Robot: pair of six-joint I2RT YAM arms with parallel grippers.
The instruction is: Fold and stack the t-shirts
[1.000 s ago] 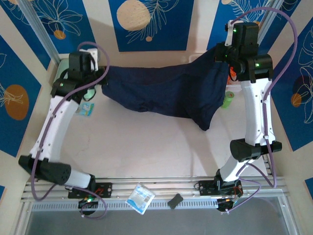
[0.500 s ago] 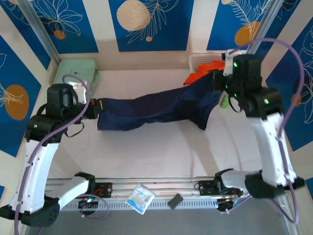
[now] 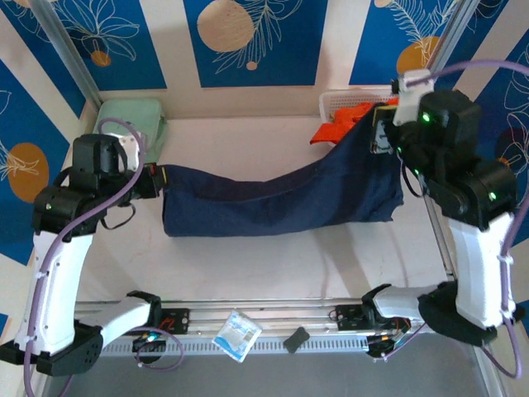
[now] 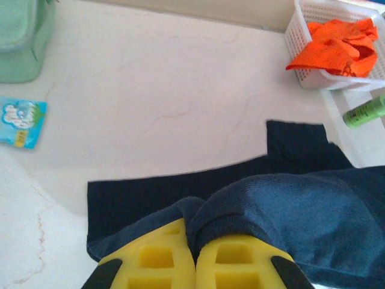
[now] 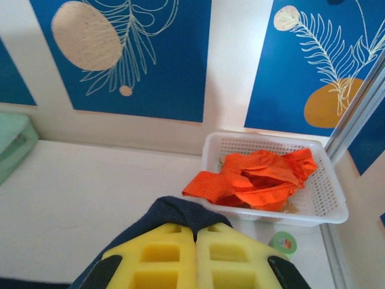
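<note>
- Left jaws are clenched on the left end of the navy t-shirt (image 3: 281, 198), with cloth bunched between the yellow fingers (image 4: 150, 265).
- Right jaws grasp its right end, near the white basket (image 5: 328, 208).
- The navy t-shirt spans between them over the desk (image 3: 248, 256).
- The orange t-shirt (image 5: 258, 177) lies crumpled in the basket.

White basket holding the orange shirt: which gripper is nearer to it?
Right. The right gripper holds the navy shirt just beside the basket; the left gripper holds its other end across the table.

Two t-shirts (image 3: 273, 203), two packets (image 3: 237, 335), one basket (image 5: 328, 205), one case (image 3: 132, 116).
</note>
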